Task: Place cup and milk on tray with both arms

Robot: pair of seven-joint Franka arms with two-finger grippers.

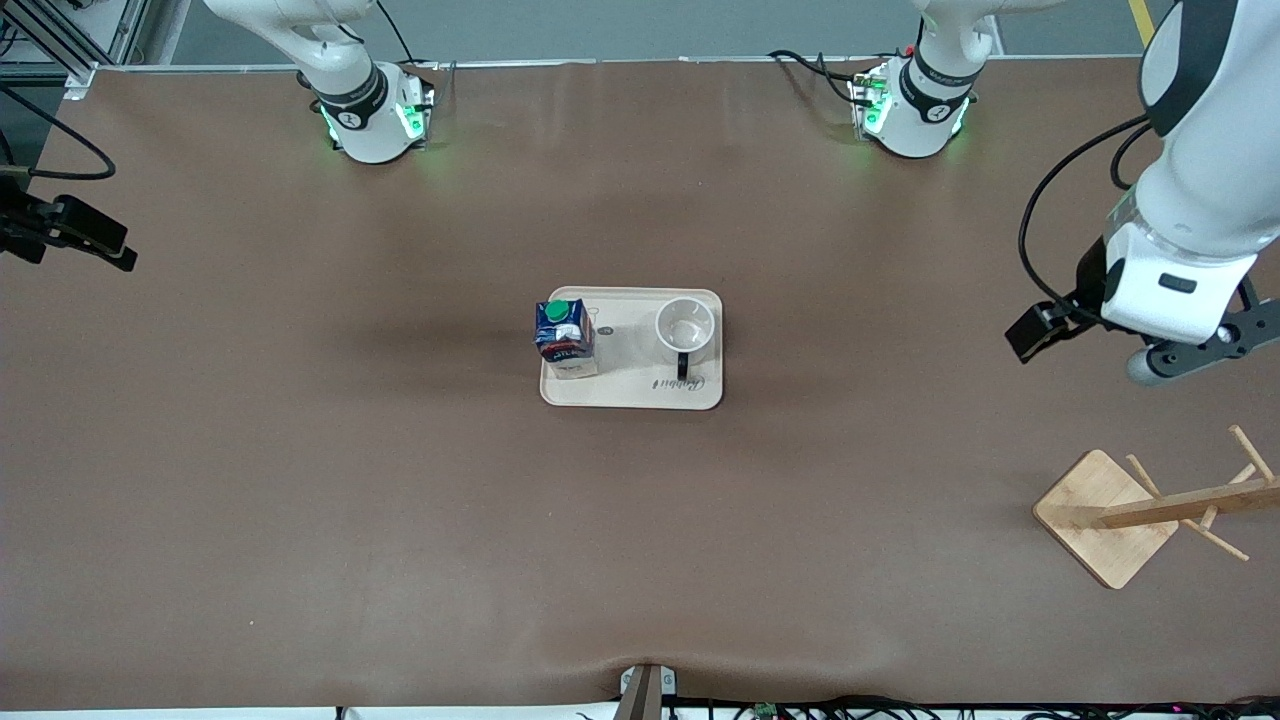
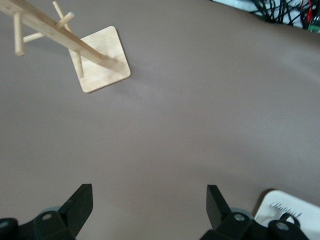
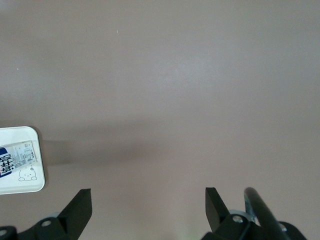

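The cream tray (image 1: 632, 392) lies at the middle of the table. The dark blue milk carton (image 1: 565, 338) with its green cap stands upright on the tray's end toward the right arm. The white cup (image 1: 685, 328) stands upright on the end toward the left arm, its black handle pointing to the front camera. My left gripper (image 2: 148, 200) is open and empty, up over bare table near the left arm's end; a tray corner (image 2: 292, 212) shows in its view. My right gripper (image 3: 148, 200) is open and empty over bare table at the right arm's end; its view shows the tray's edge (image 3: 22, 187) and the carton (image 3: 15, 157).
A bamboo rack with a square base (image 1: 1110, 515) and pegs stands near the left arm's end, nearer to the front camera than the left hand (image 1: 1190, 345); it also shows in the left wrist view (image 2: 102, 60). Brown table surrounds the tray.
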